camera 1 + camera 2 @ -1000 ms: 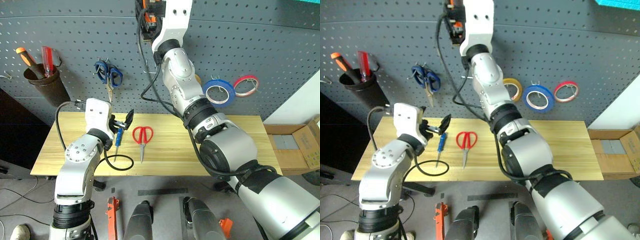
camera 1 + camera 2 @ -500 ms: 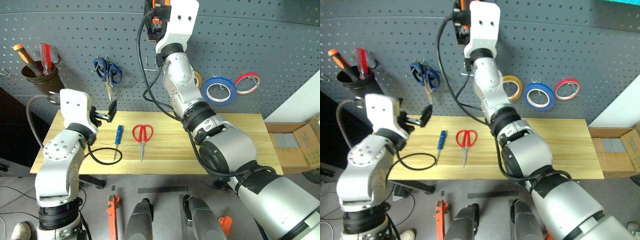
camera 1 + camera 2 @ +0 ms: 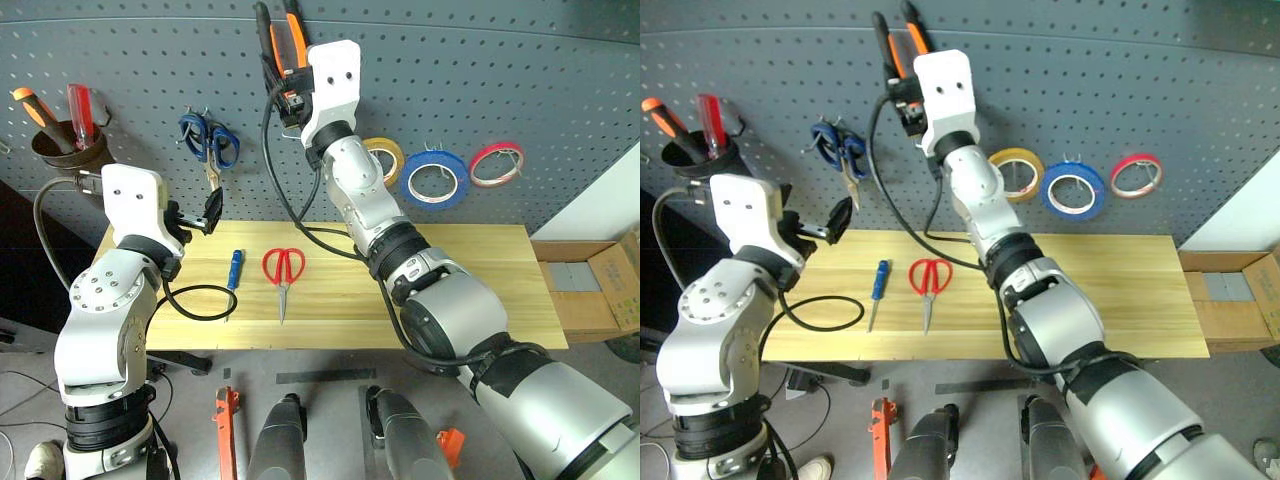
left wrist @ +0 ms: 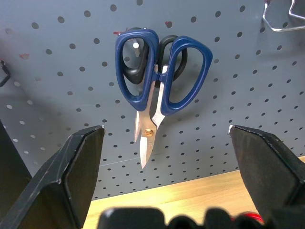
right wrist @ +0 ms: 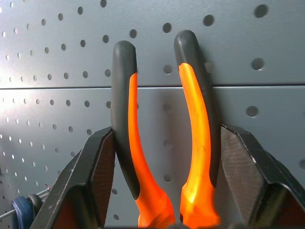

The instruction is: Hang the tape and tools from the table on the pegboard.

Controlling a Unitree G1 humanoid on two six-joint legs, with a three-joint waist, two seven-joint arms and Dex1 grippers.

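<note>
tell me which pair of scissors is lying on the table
The red-handled scissors, lying flat on the table beside the blue-handled screwdriver. The blue-handled scissors hang on the pegboard.

No writing, label, brand mark or number can be read anywhere: not on the pegboard [image 3: 560,90], the counter [image 3: 489,260], the tape rolls hanging on the pegboard, or the cardboard box [image 3: 600,290] beside the counter (its flaps look plain).

Long light plank table [image 3: 489,260] in front of pegboard. On it, left part: blue-handled screwdriver [image 3: 233,273] lying lengthwise, red-handled scissors [image 3: 283,272] just beside, blades toward near edge, apart. Black cable loop [image 3: 195,302] of left arm hangs above table near screwdriver.
</note>
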